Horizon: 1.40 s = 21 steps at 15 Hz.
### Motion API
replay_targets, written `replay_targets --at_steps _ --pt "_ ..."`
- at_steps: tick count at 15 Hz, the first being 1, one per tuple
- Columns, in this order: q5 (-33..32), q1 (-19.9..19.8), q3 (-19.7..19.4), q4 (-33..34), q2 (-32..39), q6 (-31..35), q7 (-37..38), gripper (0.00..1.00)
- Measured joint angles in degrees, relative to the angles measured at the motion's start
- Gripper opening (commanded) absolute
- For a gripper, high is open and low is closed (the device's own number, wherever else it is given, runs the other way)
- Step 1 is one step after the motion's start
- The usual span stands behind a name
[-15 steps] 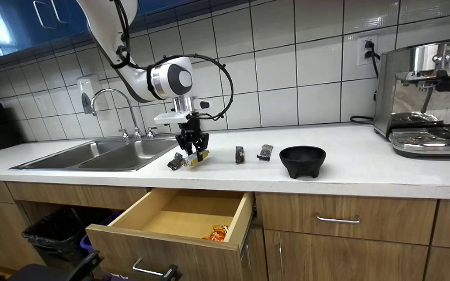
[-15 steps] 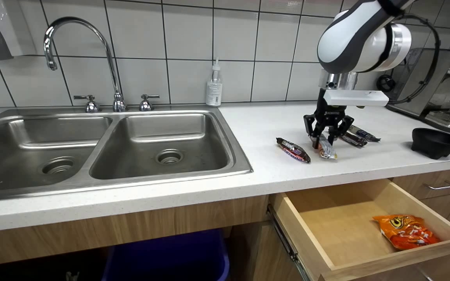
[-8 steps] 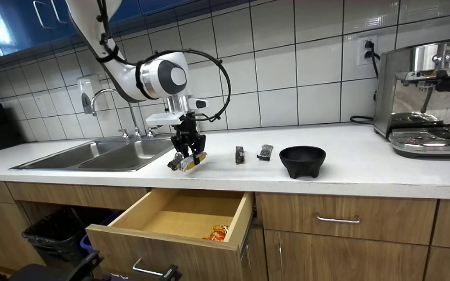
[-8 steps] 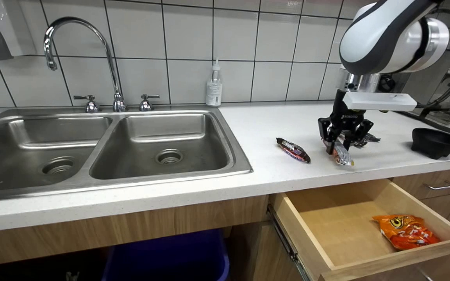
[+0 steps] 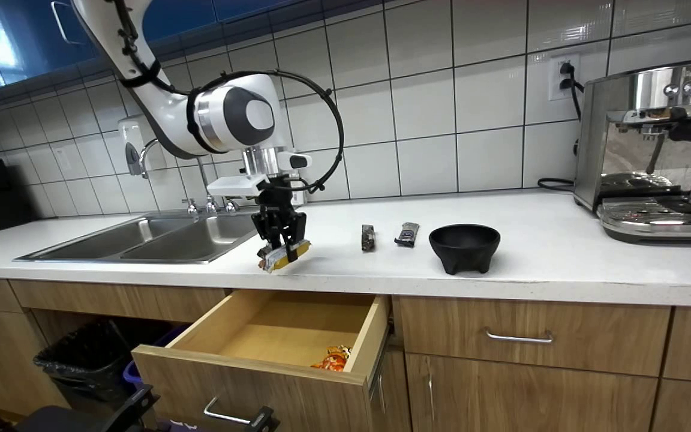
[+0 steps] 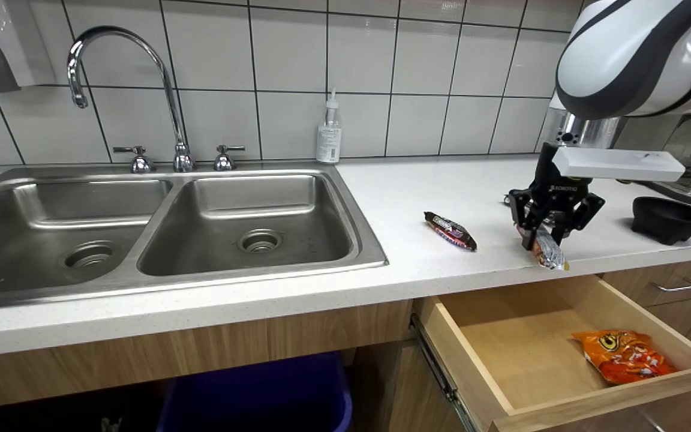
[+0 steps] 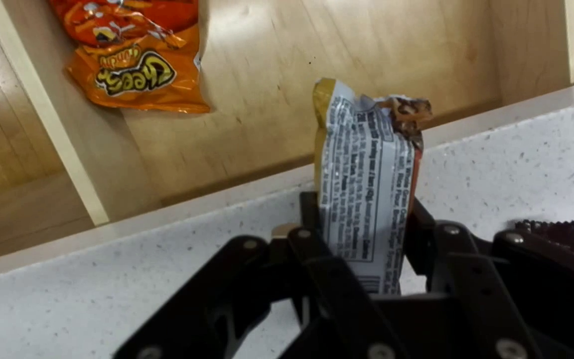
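My pincer (image 7: 365,225) grips the snack bar (image 7: 361,169) by its long sides (likely light, crumbly, slick-wrapped); I'd squeeze gently, around mid-length.

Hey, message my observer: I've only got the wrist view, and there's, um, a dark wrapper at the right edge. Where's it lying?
Observer: That dark wrapper is a bar on the counter, between the sink and your gripped snack bar.
Operator: Any bowl around?
Observer: Yes, a black bowl stands between the gripper and the coffee machine.
Operator: More bars?
Observer: In an exterior view, two wrapped bars lie between the gripper and that bowl.
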Motion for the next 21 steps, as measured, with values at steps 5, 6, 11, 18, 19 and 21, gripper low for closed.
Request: replay_targets --at_steps 5,6,11,18,19,21 --pt "0.8 0.0 0.0 -6.0 -3.6 1.8 3.7 0.16" --pt "0.8 0.0 0.0 -7.1 -4.2 2.2 4.5 0.16" --pt "0.8 0.0 0.0 -11.9 -6.3 4.0 9.2 0.16" --pt "0.7 0.0 -0.6 -15.5 -6.4 5.6 15.5 0.16" --pt "0.7 0.0 -0.9 -15.7 -6.2 5.9 16.5 0.16" --pt "0.7 0.0 -1.3 -15.9 -5.7 6.2 18.1 0.16"
